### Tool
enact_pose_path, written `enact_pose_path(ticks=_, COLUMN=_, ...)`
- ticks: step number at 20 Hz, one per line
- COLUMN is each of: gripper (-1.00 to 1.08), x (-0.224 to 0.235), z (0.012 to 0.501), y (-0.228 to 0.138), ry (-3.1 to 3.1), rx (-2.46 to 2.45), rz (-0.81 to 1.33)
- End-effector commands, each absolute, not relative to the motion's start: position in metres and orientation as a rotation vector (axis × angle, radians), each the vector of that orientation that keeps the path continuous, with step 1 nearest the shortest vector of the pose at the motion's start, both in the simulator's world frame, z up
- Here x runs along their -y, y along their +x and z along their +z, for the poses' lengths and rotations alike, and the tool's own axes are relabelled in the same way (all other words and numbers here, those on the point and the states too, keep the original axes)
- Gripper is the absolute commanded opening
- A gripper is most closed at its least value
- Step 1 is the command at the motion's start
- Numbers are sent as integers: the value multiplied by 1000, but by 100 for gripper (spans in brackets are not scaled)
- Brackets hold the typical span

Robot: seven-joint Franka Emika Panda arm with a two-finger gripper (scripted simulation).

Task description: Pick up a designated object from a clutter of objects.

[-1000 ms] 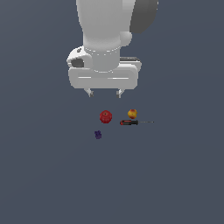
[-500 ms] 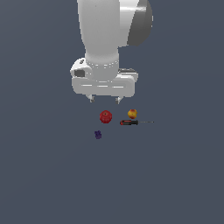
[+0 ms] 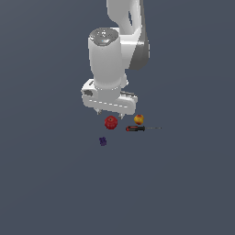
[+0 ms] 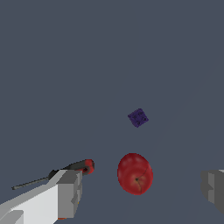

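Observation:
The designated object, a dark-red apple (image 3: 110, 122) with a dimpled top, lies on the grey floor, and shows again in the wrist view as the apple (image 4: 135, 173) lying between my two fingers. My gripper (image 3: 109, 112) hangs just above and behind it, open, with nothing held. One grey fingertip (image 4: 69, 194) shows on one side of the apple and the other at the frame's edge. Around it lies the clutter: a yellow-orange fruit (image 3: 138, 119), a red-and-black screwdriver (image 3: 136, 128), and a purple lump (image 3: 103, 141).
The screwdriver (image 4: 72, 168) lies close beside one finger in the wrist view, its thin shaft pointing away. The purple lump (image 4: 138, 117) sits beyond the apple. The arm's white body (image 3: 110, 59) towers above the clutter.
The arm has swung and come down toward the apple; the gripper now sits lower and closer to it. The objects on the floor have not moved.

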State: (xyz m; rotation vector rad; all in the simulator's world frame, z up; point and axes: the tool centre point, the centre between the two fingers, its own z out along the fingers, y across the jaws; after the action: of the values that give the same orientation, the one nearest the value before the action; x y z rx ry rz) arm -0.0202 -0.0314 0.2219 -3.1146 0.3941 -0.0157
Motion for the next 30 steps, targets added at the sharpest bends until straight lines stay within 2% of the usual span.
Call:
enact_pose_path(ticks=1, gripper=100, x=33, z=199, y=-31, ry=-3103, rx=-475, rz=-13)
enact_pose_path(ticks=8, gripper=100, x=36, z=143, y=-66, ry=-3062, rx=-689, rz=-6)
enact_pose_path(ticks=14, gripper=100, x=38, z=113, y=-92, ry=-3032, rx=-816, rz=-2)
enact_pose_path(ticks=21, gripper=100, x=39, z=98, y=-108, ry=-3013, rx=-890, rz=0)
enact_pose_path(ticks=30, gripper=100, x=38, z=91, y=-109, ry=-3012, rx=-892, rz=1)
